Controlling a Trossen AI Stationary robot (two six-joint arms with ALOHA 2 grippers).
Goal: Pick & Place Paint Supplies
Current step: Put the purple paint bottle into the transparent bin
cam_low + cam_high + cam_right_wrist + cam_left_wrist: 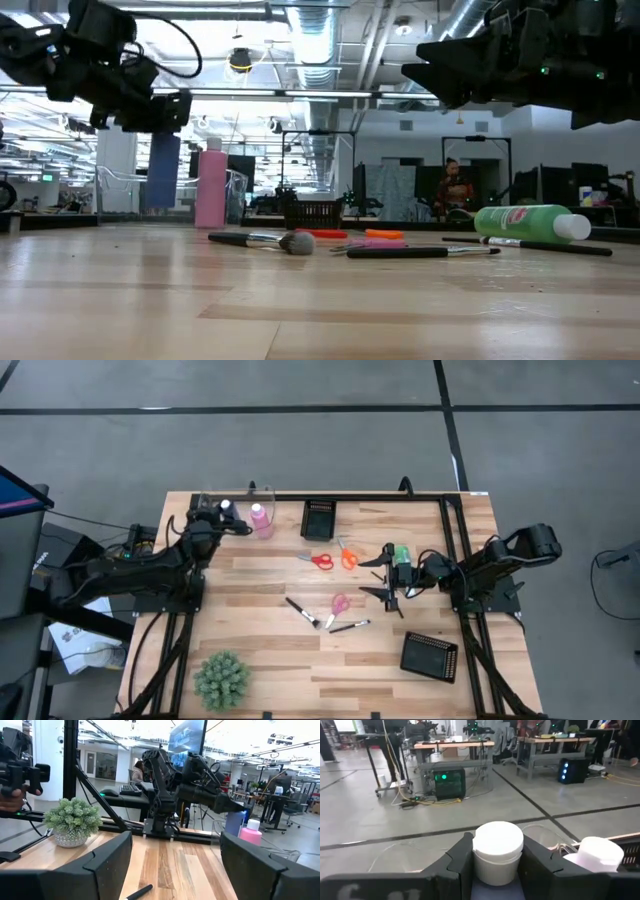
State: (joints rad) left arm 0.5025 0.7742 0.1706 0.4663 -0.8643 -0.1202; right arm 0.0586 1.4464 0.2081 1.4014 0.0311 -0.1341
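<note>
Fingers (457, 862) of the left end effector (496, 865) grip the white cap of the blue bottle (163, 171), held raised off the tabletop (400, 650) at its far left corner. Pink bottle (261, 520) stands upright just beside it. Right end effector (389, 575) hovers spread and empty over the tabletop's right half, next to the green bottle (530, 222) lying on its side. Scissors (345, 555) and brushes (302, 612) lie scattered mid-table, between the arms.
</note>
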